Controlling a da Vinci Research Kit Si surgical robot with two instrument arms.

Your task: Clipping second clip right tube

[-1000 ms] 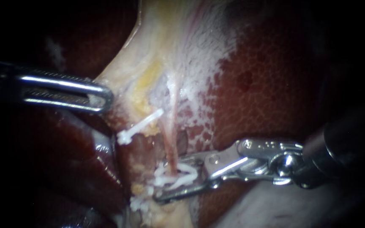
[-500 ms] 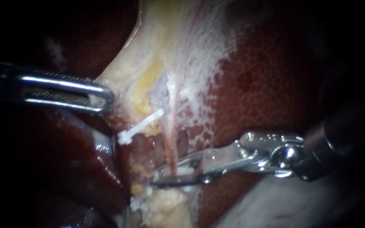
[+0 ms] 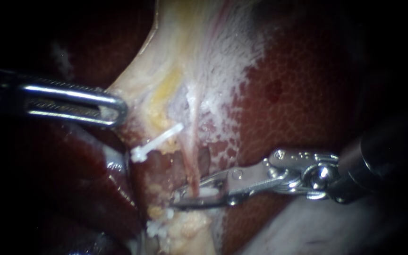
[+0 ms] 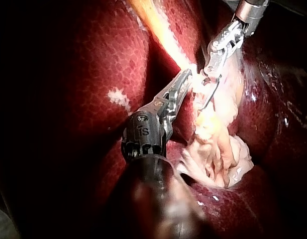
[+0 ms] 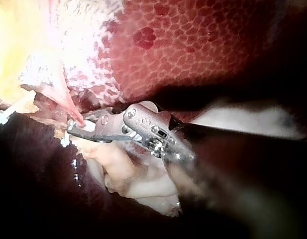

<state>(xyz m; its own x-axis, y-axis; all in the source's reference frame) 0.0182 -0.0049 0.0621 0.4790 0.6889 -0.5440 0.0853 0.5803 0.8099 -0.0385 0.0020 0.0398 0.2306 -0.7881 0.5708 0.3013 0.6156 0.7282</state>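
Right instrument clenched tighter on loaded clip around tube, upper clip apart, left instrument gripping pale tissue

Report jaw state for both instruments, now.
Left instrument: shut on pale tissue.
Right instrument: shut on clip around tube.

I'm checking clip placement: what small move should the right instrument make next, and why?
Probably open the right instrument and ease it back: it looks closed nearly flat on the white clip across the tube, while the left instrument holds the pale tissue.
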